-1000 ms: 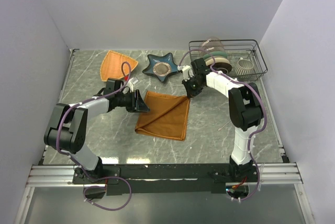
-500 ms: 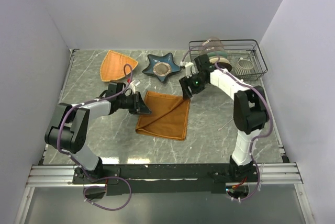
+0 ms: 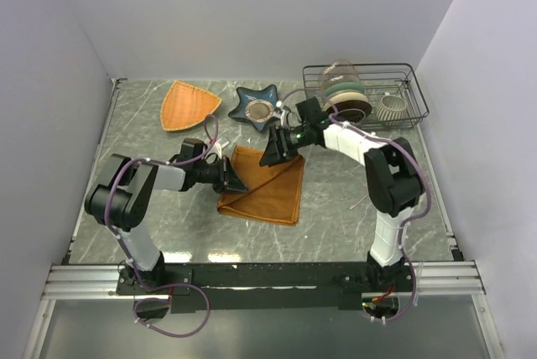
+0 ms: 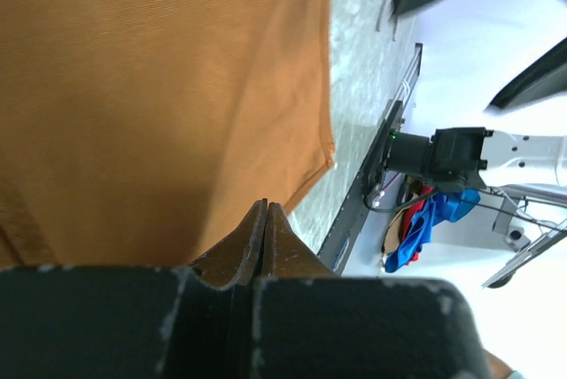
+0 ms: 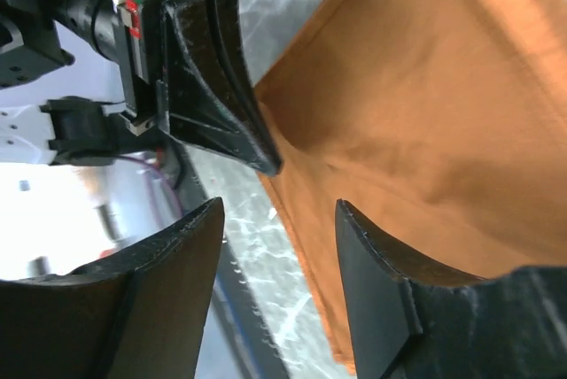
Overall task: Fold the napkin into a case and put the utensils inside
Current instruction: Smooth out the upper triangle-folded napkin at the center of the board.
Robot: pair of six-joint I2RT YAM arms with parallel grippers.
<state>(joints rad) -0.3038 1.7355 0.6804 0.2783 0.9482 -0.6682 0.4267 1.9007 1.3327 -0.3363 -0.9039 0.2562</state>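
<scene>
left jaws are shut, empty, over the napkin (image 3: pixel 270 195) (fold running far-right to near-left); right jaws gape.

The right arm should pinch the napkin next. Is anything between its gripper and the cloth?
Nothing visible lies between them: the right gripper hangs open over bare napkin. The left gripper, shut and empty over the napkin, shows just ahead of it and crowds that spot.

bare table (image 3: pixel 336 200) right of napkin (image 3: pixel 273 191); star dish (image 3: pixel 242 110) behind
</scene>
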